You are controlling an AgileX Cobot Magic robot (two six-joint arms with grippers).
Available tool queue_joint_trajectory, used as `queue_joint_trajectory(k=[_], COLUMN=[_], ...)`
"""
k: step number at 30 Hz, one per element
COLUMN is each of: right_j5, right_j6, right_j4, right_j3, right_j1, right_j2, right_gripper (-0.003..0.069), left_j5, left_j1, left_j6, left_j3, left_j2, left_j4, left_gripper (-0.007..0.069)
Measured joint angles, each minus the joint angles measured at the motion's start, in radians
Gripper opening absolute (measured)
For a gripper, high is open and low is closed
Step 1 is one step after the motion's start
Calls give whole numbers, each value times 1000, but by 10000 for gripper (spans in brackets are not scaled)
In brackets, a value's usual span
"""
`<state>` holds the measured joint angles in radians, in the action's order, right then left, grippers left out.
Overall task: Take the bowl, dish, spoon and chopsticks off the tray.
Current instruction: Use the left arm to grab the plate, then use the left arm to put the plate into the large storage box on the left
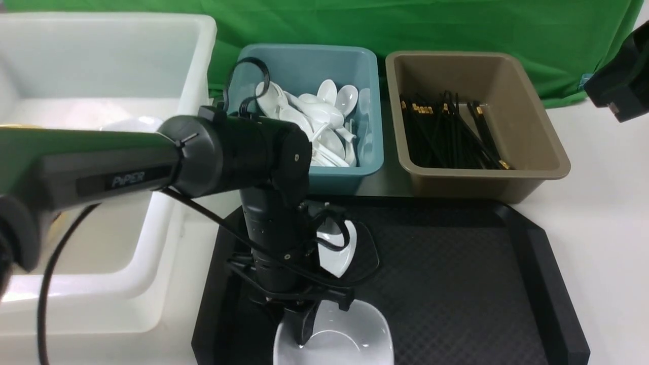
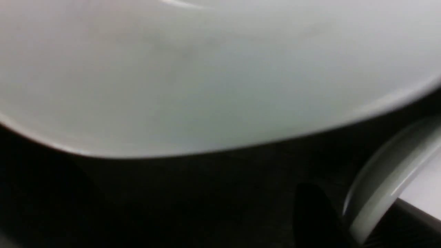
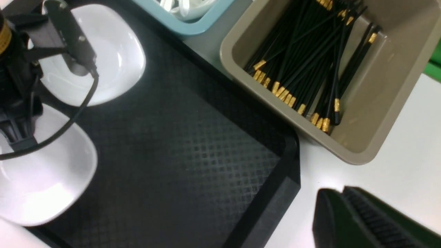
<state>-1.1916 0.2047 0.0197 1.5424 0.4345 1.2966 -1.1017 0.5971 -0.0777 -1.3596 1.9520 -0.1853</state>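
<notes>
Tray (image 1: 456, 284), black with a fine grid texture and cut-off corners, lies on the white tabletop (image 1: 598, 203) in front of the robot, and two white squarish dishes sit on its left half.

Furthest left, off the tray, stands a big white tub (image 1: 192, 61). The left arm reaches out across the front of it and bends straight down over the tray's left side. The left gripper (image 1: 302, 332) points down at the far left rim of the near dish (image 1: 350, 329), which sits at the tray's front edge. Its jaws look drawn narrow there, with one dark finger tip inside the dish. Whether they actually pinch the rim cannot be told. The upper half of the left wrist view is mostly filled by that dish's blurred white surface.

Just behind the arm, and partly hidden by its cables, is the far dish (image 1: 337, 253), close to the near one.

Beyond the tray's back edge is a teal bin (image 1: 345, 175) heaped with white spoons (image 1: 329, 116). Just beside it on the right is a brown bin (image 1: 481, 182) holding a loose pile of black chopsticks (image 1: 451, 137) with gold bands.

Furthest right, the right gripper (image 3: 339, 206) hangs above the bare tabletop past the tray's right edge, its jaws pressed together with nothing between them.
</notes>
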Motion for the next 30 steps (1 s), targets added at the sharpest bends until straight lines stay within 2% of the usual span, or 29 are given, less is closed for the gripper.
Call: queue_joint_trajectory(k=[4,10,14,18,22,23,24,27,30], right_j5=[-2,-4,6,36,61,68,86,138,181], right_j6=[-1,-1,-1,25,115,122,133,165,183], right_j4=[-7,-9,-12,-108,-267,-274,-288,-297,-304], right_j3=[0,0,0,2,7,7,8,26,105], right_j1=[-1,-1,-1,-2,36,45,71,170,246], right_j2=[0,-4,-28,-58,-36,-31,-16,52,138], right_gripper=[22,22,22,22,22,22,22,22,22], left_j5=[21,22,9,-16,25,30,65,113,120], left_j1=[0,-33,-116,-314,-627,-642,-724,-871,-929], left_j6=[-2,4,50,78,93,94,101,114,117], left_j3=[-24,-64,-107,-207,-297,-301,-311,-345,-381], left_j2=[-85,-203,-281,-332,-328,-326,-313,-250,-164], left_j4=[-5,-39,-76,-112,-220,-230,-252,-287,-319], left_gripper=[26,15,15,15,15,15,15,15,15])
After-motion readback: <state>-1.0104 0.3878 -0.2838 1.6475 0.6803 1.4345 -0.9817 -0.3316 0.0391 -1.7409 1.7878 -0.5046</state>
